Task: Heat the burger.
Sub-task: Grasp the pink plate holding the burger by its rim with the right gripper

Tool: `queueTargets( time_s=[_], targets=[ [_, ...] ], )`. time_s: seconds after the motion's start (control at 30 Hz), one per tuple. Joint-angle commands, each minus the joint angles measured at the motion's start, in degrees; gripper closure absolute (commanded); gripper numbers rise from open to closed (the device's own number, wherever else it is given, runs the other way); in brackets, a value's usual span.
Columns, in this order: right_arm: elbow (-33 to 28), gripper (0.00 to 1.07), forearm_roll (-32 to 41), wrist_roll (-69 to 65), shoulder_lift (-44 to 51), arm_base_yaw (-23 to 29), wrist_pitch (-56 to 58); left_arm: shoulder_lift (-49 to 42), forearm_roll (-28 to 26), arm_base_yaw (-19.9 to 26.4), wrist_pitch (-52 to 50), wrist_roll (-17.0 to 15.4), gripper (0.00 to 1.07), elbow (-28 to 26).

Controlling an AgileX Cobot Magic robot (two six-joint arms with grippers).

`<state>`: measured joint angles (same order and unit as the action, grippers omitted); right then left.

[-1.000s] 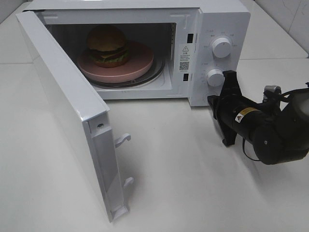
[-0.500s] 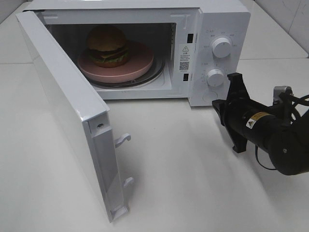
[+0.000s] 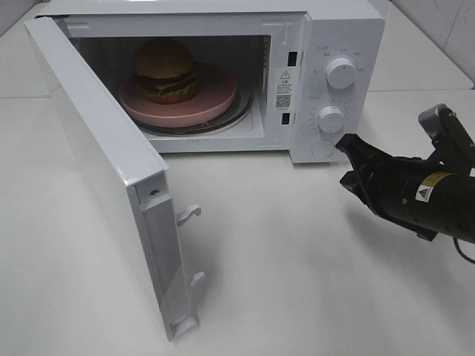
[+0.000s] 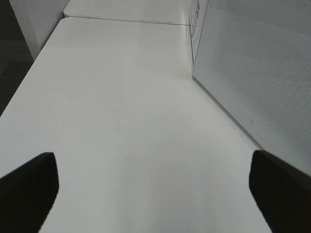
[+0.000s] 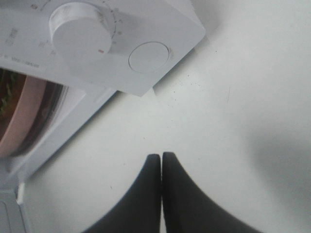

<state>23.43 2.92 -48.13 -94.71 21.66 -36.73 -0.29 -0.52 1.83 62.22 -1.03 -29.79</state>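
Observation:
The burger [image 3: 165, 69] has a tan domed bun and sits on a pink plate [image 3: 211, 102] inside the white microwave [image 3: 349, 30], whose door [image 3: 104, 159] is swung wide open to the left. My right gripper [image 3: 347, 142] is shut with nothing in it, its tip just off the microwave's lower right front corner, by the round button [image 3: 323, 148]. In the right wrist view the shut right gripper [image 5: 161, 156] points toward that button [image 5: 149, 57], and the plate's edge [image 5: 19, 116] shows. My left gripper [image 4: 151, 160] is open over bare table, beside the door's outer face [image 4: 257, 73].
Two white knobs [image 3: 341, 72] [image 3: 331, 118] sit on the microwave's control panel above the button. The open door juts forward across the left of the table [image 3: 297, 282], with its latch hooks [image 3: 189, 215] sticking out. The table's left edge [image 4: 29, 73] shows in the left wrist view.
My right arm has drawn back to the right and turned, so its shut gripper now points at the microwave's lower right corner instead of standing by the lower knob. The burger and door have not moved.

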Motion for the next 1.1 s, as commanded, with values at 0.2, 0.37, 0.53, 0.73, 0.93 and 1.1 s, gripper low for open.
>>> queueTargets(
  time_s=[0.2,0.37,0.53,0.73,0.93,1.1],
  targets=[
    [0.97,1.07,1.09,25.84,10.26,0.17,22.75,-0.11,-0.11,-0.06,-0.86,-0.06,0.05,0.17],
    [4.41,1.07,2.06,38.73,12.26,0.17,37.82,-0.11,-0.11,-0.06,-0.86,-0.06,0.05,0.17],
    [9.34,1.05,2.06,47.67,12.26,0.17,49.22,-0.11,-0.11,-0.06,-0.86,-0.06,0.05,0.17],
    [14.04,0.98,1.89,56.04,12.26,0.17,58.5,-0.11,-0.11,-0.06,-0.86,-0.06,0.05,0.17],
    [17.93,0.71,1.89,66.46,12.26,0.17,67.49,-0.11,-0.11,-0.06,-0.86,-0.06,0.05,0.17],
    [18.22,0.44,1.95,73.91,12.26,0.17,69.79,-0.11,-0.11,-0.06,-0.86,-0.06,0.05,0.17]
  ],
)
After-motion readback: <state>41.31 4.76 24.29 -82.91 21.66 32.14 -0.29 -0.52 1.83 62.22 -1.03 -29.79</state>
